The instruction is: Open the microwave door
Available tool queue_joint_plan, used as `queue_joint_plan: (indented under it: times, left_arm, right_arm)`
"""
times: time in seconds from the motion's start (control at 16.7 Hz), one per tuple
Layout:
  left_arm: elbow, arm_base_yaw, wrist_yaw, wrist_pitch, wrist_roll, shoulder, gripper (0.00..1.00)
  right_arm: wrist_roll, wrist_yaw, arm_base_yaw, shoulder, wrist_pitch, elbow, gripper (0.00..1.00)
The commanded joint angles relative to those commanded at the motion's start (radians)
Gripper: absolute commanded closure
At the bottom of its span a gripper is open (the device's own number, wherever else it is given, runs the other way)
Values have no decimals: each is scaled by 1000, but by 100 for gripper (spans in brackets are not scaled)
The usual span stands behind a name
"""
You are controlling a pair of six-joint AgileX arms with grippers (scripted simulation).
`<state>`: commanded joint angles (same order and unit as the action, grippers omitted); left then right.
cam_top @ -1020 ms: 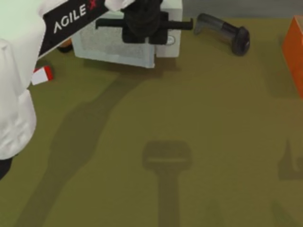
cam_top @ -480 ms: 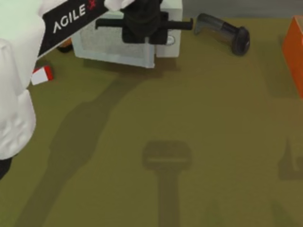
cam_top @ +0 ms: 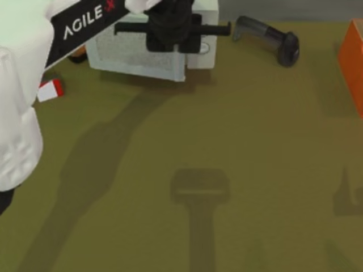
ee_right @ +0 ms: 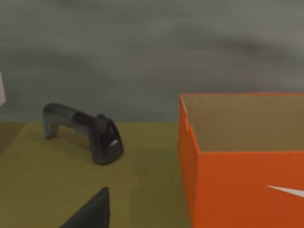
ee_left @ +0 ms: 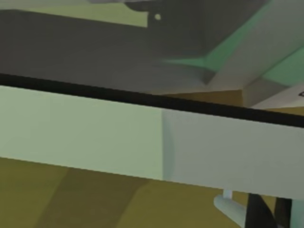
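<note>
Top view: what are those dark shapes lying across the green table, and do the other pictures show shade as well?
Top view: flat shadows on the table, one long band running from the microwave under the left arm. Left wrist view: upper part shaded grey. Right wrist view: soft shade under the dark scanner and beside the orange box.

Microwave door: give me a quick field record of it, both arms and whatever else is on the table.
microwave door: ajar, its free edge swung out from the microwave front
left gripper: over the door's top edge, fingers hidden
right arm: out of the top view
barcode scanner: lying right of the microwave
orange box: open, far right edge
red-and-white item: left of the microwave
</note>
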<state>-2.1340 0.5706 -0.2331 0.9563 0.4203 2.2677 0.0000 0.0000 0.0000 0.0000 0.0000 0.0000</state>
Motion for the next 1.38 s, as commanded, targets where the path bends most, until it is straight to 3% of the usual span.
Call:
queue_joint_plan:
  times: [0.36, 0.84, 1.38]
  left_arm:
    - [5, 7, 6, -2, 1, 2, 100]
    - [186, -13, 54, -95, -105, -113, 100]
    - [187, -14, 54, -95, -106, -113, 100]
  right_arm:
    - [0, 0, 0, 0, 0, 0, 0]
    - [0, 0, 0, 0, 0, 0, 0]
    - [0, 0, 0, 0, 0, 0, 0]
